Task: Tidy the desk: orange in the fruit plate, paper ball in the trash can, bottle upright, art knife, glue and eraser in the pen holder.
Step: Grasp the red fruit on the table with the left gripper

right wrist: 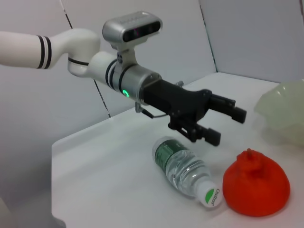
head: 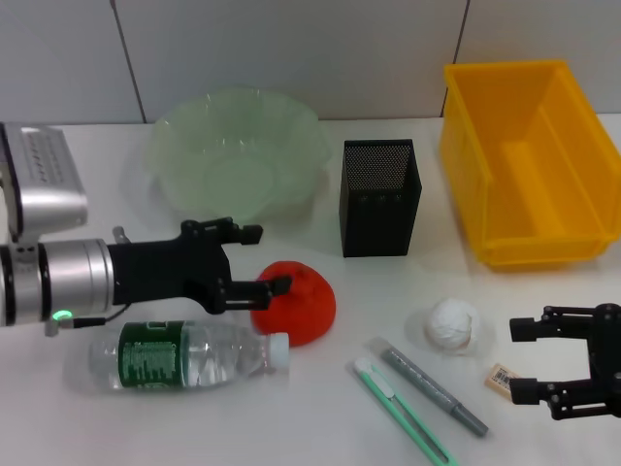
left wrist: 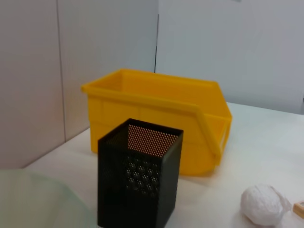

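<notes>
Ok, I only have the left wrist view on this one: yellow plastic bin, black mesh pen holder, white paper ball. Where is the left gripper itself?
Observer: The left gripper is open beside the red-orange fruit, not gripping it.
Operator: And the bottle?
Observer: The clear plastic water bottle lies on its side in front of that arm, with its white cap toward the fruit.
Operator: What about the right arm?
Observer: The right gripper is open, held well above the table's front right, next to the small tan eraser.
</notes>
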`<control>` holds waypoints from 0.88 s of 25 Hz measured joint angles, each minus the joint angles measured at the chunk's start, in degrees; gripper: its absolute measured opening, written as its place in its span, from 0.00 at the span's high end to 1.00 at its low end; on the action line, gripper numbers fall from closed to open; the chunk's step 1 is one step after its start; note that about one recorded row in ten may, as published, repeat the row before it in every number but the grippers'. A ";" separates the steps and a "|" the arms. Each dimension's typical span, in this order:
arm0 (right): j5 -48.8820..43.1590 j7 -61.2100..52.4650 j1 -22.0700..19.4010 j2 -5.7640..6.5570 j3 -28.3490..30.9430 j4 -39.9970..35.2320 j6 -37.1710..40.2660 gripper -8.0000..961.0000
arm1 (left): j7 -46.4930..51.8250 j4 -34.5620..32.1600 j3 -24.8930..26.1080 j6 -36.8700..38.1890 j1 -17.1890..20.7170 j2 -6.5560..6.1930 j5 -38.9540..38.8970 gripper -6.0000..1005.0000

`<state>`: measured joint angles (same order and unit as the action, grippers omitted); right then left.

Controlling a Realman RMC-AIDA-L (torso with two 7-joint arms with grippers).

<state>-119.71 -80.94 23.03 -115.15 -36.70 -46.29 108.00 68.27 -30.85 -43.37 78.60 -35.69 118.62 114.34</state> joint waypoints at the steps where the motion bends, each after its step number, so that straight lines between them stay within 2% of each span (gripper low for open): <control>1: 0.00 -0.01 0.24 -0.04 -0.09 0.04 -0.05 0.17 | -1.66 2.15 0.02 -1.21 -0.28 0.02 -0.64 0.19; 7: 0.00 -0.02 1.07 -0.18 -0.61 0.15 -0.88 0.17 | -6.13 7.71 -0.11 -4.75 -1.05 0.18 -3.35 0.19; 11: -0.02 -0.02 1.91 -0.26 -0.66 0.16 -0.95 0.17 | -9.21 12.75 -0.13 -9.12 -3.02 0.39 -4.02 0.19; 22: -0.17 -0.60 2.10 -0.25 -0.66 0.15 -1.31 0.17 | -13.08 17.09 0.01 -12.35 -4.79 0.56 -5.44 0.20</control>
<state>-119.88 -81.53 25.13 -115.40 -37.36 -46.14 106.69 55.20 -13.76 -43.36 66.25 -40.48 119.18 108.89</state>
